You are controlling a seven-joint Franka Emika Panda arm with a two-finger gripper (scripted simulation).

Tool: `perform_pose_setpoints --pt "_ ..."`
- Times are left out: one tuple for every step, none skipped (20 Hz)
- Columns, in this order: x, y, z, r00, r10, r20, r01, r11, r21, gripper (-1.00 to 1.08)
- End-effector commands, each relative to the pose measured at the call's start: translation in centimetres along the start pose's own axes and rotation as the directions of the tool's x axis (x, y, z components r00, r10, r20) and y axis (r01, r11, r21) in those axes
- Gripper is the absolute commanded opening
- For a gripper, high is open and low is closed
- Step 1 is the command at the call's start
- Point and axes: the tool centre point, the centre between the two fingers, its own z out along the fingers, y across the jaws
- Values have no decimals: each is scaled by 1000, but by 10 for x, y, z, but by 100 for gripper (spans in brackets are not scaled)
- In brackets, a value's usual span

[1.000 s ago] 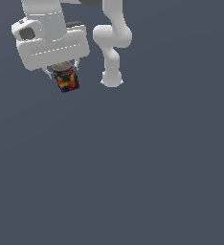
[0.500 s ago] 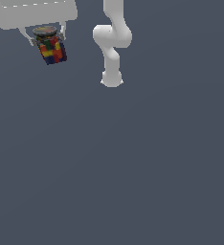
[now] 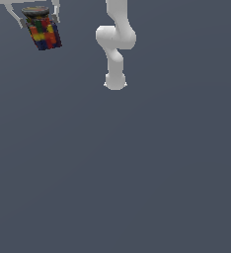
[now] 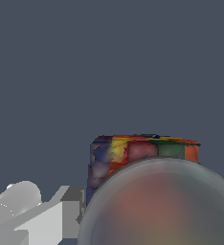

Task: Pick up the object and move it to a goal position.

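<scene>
The white two-fingered gripper (image 3: 40,15) is clamped on the small jar-shaped cylinder with red, yellow, green and blue patchwork blocks and a dark round lid (image 3: 42,29), one finger on each side just below the lid. Versus half a second ago, the jar sits higher and closer to the exterior view's top-left corner, hanging slightly tilted, well clear of the flat grey floor (image 3: 137,173); most of the hand is now cropped out. The white arm base column (image 3: 115,49) is unchanged, well apart on the exterior view's right of the jar.
</scene>
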Motion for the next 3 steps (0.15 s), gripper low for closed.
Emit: perform_pose_setpoints --pt "-1 1 -6 1000 0 -2 0 1000 -2 -100" --pt "-1 1 -6 1000 0 -2 0 1000 -2 -100" --pt "-1 1 -6 1000 0 -2 0 1000 -2 -100"
